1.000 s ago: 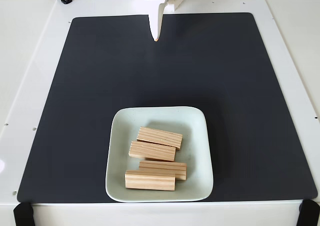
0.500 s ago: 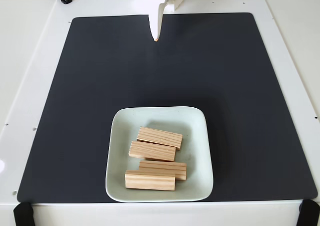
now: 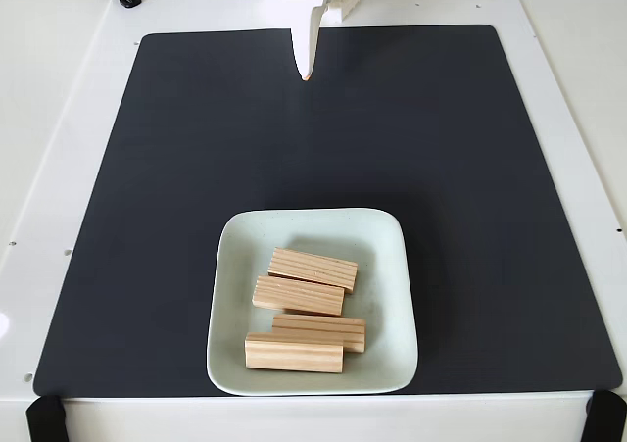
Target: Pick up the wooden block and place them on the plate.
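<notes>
Fixed view: the white two-finger gripper (image 3: 308, 70) has its fingers pressed together, empty, unmoved over the last second at the dark mat's (image 3: 147, 217) far edge. All four light-tan wooden blocks (image 3: 313, 269) lie on the mint-white square plate (image 3: 387, 344); the task looks finished.

dark mat (image 3: 196, 168) covers a white table (image 3: 59, 119), evenly lit.

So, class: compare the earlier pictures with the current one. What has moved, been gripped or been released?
Nothing has visibly changed. The pincer stays at the far edge of the dark mat, holding nothing, and all four wooden blocks lie in the same places on the plate.
</notes>
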